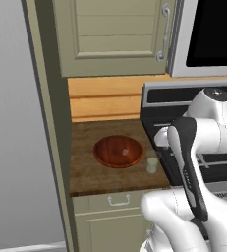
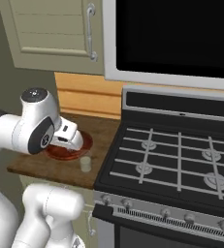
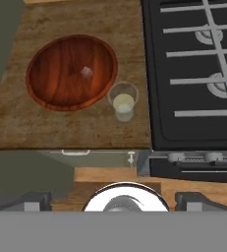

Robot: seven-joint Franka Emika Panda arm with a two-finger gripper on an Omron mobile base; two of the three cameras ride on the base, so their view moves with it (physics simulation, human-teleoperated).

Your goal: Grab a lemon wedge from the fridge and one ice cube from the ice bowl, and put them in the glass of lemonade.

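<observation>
The reddish-brown wooden ice bowl [image 1: 99, 153] [image 3: 36, 93] rests on the wooden counter, and a single whitish ice cube [image 3: 86, 72] [image 1: 125, 151] lies near its middle. Just right of the bowl stands the glass of lemonade [image 3: 123, 101] [image 1: 152, 165] [image 2: 86, 164], close to the stove's edge. My gripper [image 3: 116, 201] hangs high above the counter's front edge, open wide, with nothing between its fingers. In the right base view the hand covers most of the bowl [image 2: 87, 143]. The tall grey face at far left is the fridge [image 1: 12, 147]. The lemon wedge is out of view.
A black gas stove [image 2: 181, 155] with grates adjoins the counter on the right, with a microwave [image 2: 171, 34] above it. Beige wall cabinets [image 1: 115, 34] hang over the counter. A tall beige panel [image 1: 51, 138] bounds the counter's left side, and a drawer [image 1: 119, 200] sits below.
</observation>
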